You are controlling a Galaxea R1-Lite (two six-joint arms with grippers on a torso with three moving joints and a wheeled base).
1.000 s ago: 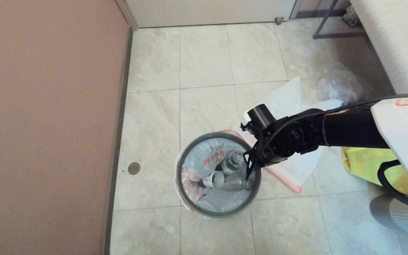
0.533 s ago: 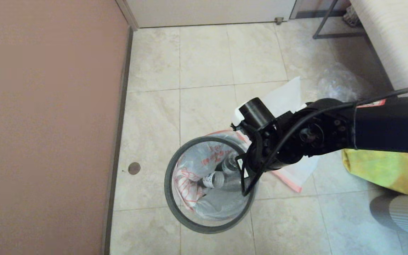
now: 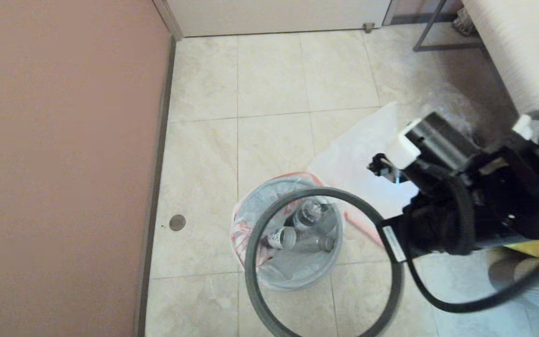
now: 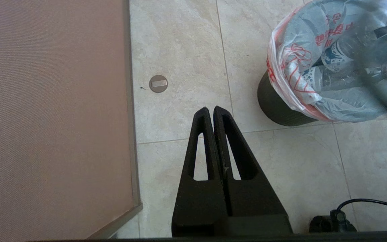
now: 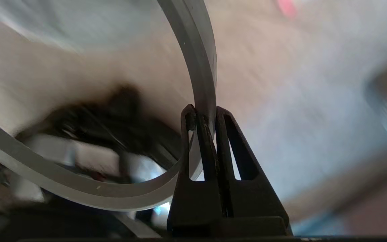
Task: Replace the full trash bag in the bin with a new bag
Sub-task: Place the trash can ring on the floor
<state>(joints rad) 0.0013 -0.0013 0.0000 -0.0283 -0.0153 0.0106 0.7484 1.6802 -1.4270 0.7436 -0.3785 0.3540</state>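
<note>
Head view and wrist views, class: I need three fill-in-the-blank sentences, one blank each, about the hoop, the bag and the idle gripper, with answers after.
1. The right gripper is shut on the grey ____.
2. The full trash bag sitting in the bin holds clear plastic ____.
3. The left gripper hangs over the floor with its fingers ____.

Answers: hoop; bottles; shut

Black arm (image 3: 475,206), white block, looped black cable (image 3: 456,306).

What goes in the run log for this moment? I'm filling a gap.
right gripper: shut on grey hoop rim, held above bin | full trash bag: in bin | left gripper: shut, idle
</note>
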